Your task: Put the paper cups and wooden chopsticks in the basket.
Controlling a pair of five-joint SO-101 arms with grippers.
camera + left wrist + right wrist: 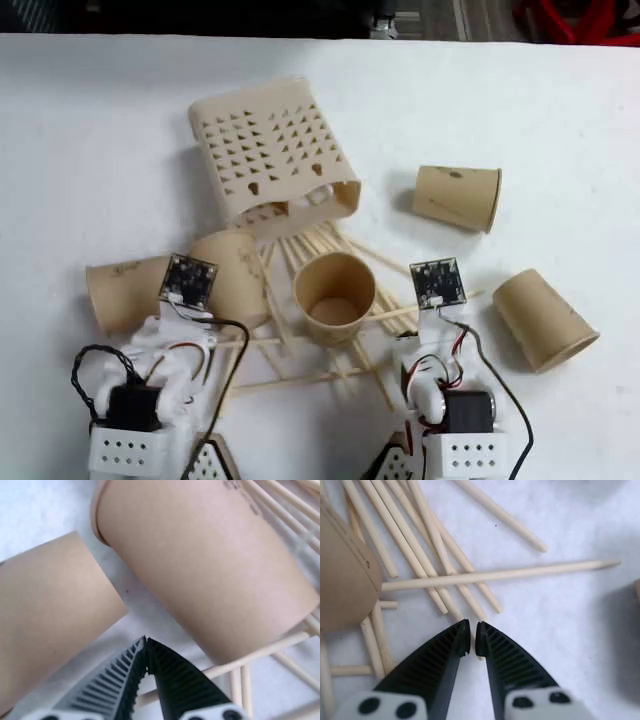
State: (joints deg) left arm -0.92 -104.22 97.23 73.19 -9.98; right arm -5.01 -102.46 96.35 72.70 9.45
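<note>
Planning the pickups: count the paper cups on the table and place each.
5. Upright cup on the chopsticks, centre. On their sides: far-left cup, the cup beside it, upper-right cup, far-right cup. The tipped basket may hide more.

Directly ahead of the left gripper (pixel 146 647) lie two tipped paper cups, the outer cup (pixel 45 615) to its left and the inner cup (pixel 200 570) to its right, against the wooden chopsticks (pixel 420 550). The right gripper (pixel 471 635) sits over the sticks' near side, with the upright cup (pixel 334 297) just to its left, a side cup (pixel 545 320) to its right and a far cup (pixel 457 197) ahead-right. The basket (pixel 272 160) lies tipped beyond both grippers, mouth facing the sticks.
</note>
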